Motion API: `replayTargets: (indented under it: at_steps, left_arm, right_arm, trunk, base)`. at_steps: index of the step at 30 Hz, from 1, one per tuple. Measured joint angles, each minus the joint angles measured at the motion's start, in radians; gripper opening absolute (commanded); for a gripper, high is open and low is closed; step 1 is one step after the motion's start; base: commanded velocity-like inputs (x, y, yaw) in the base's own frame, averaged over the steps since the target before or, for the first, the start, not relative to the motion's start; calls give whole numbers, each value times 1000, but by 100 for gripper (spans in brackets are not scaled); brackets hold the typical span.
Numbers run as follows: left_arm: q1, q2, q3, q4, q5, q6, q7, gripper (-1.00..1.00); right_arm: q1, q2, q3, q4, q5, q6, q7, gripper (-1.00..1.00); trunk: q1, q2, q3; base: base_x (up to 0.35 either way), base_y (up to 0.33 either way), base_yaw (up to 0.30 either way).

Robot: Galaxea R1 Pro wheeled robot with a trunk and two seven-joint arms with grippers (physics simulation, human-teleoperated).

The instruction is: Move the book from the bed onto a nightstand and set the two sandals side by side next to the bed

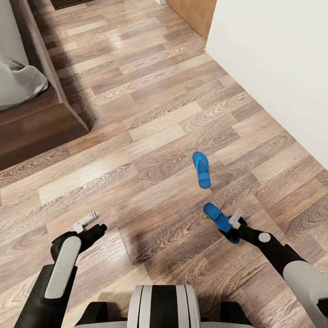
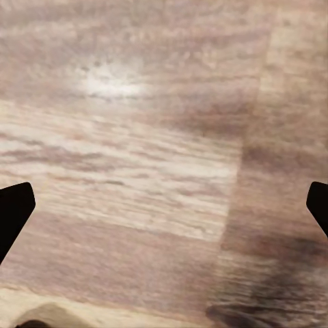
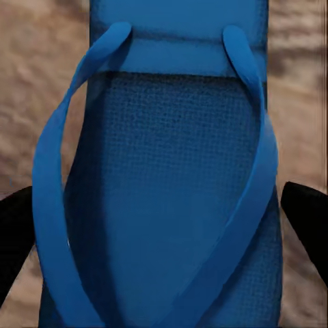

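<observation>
Two bright blue sandals are on the wood-plank floor, right of the bed (image 1: 27,123). One sandal (image 1: 201,169) lies flat by itself. The other sandal (image 1: 217,217) (image 3: 164,171) sits closer to me and a little tilted, between the fingers of my right gripper (image 1: 230,228) (image 3: 160,225). Its dark fingertips (image 3: 304,225) touch both long edges of the sole, so the gripper is shut on it. My left gripper (image 1: 89,222) (image 2: 164,212) hangs open over bare floor, nothing between its fingers. The book and the nightstand are out of view.
The bed's dark brown frame and grey-white bedding (image 1: 18,77) fill the upper left. A white wall (image 1: 282,68) runs along the right side, with a brown wooden panel (image 1: 191,11) at its far end. Plank floor lies between the two.
</observation>
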Motion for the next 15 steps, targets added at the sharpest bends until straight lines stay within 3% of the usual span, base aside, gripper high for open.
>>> replayTargets:
  at_steps: [15]
  left_arm:
    - [0,0,0,0,0,0,1,100]
  right_arm:
    - [0,-6,0,0,1,-2,0,-100]
  trunk:
    - [0,0,0]
  base:
    - [0,0,0]
